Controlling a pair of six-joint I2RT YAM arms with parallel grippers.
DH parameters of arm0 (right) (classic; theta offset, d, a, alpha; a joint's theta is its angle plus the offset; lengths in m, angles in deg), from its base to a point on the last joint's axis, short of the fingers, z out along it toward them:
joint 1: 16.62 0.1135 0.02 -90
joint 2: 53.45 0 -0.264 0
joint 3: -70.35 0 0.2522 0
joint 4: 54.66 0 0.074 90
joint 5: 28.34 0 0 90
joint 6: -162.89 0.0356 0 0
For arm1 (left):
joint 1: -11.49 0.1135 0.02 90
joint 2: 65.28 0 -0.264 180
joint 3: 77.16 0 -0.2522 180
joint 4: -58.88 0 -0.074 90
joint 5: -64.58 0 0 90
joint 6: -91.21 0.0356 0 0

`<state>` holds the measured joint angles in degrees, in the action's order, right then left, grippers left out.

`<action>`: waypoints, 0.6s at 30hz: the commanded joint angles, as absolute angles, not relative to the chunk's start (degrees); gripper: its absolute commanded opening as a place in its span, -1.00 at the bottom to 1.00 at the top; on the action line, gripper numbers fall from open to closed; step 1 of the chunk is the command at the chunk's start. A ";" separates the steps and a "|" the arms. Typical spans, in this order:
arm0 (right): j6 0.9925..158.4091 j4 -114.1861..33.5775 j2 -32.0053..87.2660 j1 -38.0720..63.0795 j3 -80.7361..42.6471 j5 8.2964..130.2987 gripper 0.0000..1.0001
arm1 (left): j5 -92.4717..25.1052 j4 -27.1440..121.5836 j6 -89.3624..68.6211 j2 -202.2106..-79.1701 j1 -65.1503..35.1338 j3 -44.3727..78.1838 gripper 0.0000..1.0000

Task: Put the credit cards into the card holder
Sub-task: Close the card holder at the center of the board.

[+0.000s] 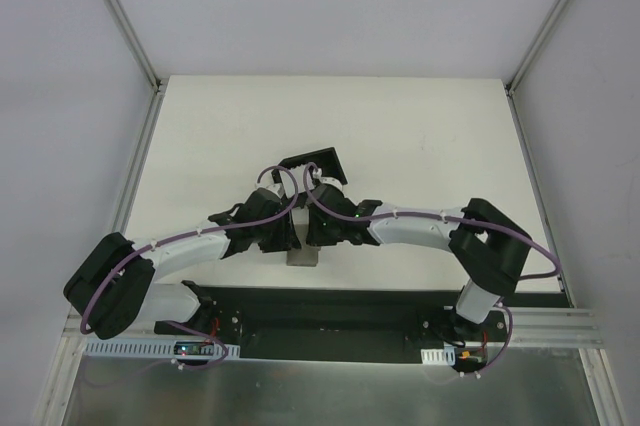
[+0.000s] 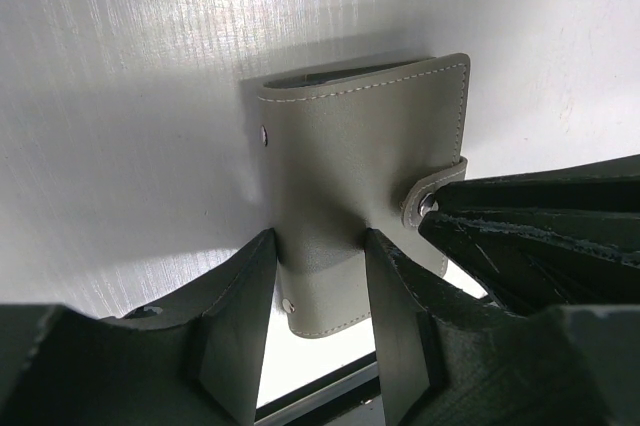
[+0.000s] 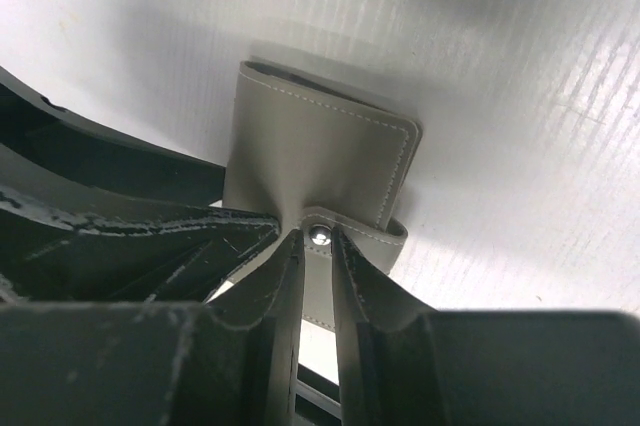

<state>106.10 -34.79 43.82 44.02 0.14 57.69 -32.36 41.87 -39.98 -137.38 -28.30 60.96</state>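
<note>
A grey wallet lies closed near the table's front edge, and it also shows in the top view. My left gripper is shut on the wallet's body, one finger on each side. My right gripper is slightly open over the wallet's snap strap at its metal stud. In the top view both grippers meet over the wallet. No dark blue credit cards are in view.
The white table ends at a black base rail just in front of the wallet. Metal frame posts stand at the back corners. The right gripper's dark finger crowds the left wrist view.
</note>
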 commanded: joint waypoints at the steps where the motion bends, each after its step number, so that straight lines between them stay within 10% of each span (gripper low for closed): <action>1: 103.30 -31.67 45.51 44.37 -3.79 57.43 -0.61 | -31.22 34.83 -39.05 -139.29 -29.20 62.88 -0.19; 18: 103.56 -25.79 50.00 46.39 -6.43 57.35 -0.74 | -30.87 34.83 -39.39 -139.46 -29.20 62.27 -0.19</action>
<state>103.34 -29.37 47.67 44.87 -5.52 57.01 -32.36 41.78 -39.96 -137.55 -28.30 60.78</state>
